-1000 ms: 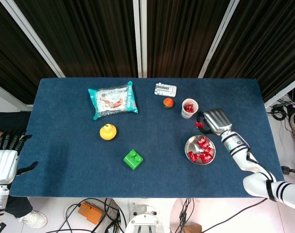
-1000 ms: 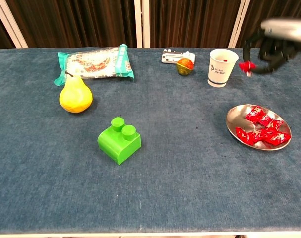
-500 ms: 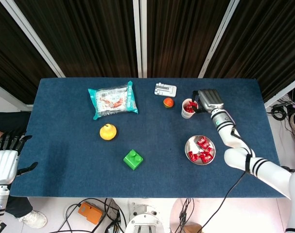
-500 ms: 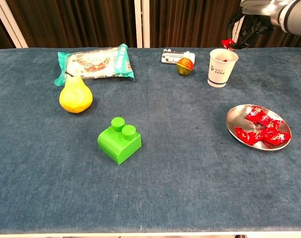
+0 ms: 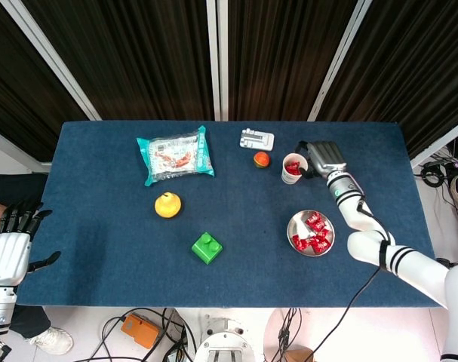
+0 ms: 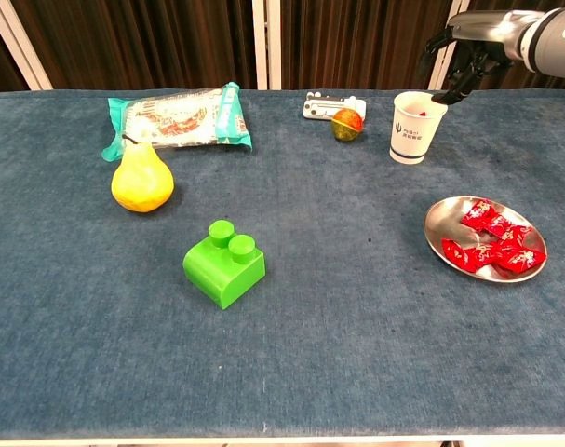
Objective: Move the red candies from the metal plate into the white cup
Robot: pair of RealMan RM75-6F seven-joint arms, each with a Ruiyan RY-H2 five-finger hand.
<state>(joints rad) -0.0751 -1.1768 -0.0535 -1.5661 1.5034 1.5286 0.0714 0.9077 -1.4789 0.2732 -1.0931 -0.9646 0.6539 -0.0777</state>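
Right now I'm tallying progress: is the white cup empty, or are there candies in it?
Not empty. The white cup stands upright with red candies showing inside its rim in the head view.

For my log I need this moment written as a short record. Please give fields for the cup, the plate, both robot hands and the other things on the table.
cup: white cup upright near the far right of the table, red candies inside
plate: metal plate nearer than the cup, several red candies on it
right robot hand: over the cup rim, fingers apart, holding nothing visible
left robot hand: off the table's left edge, open
other things: pear, green block, snack bag
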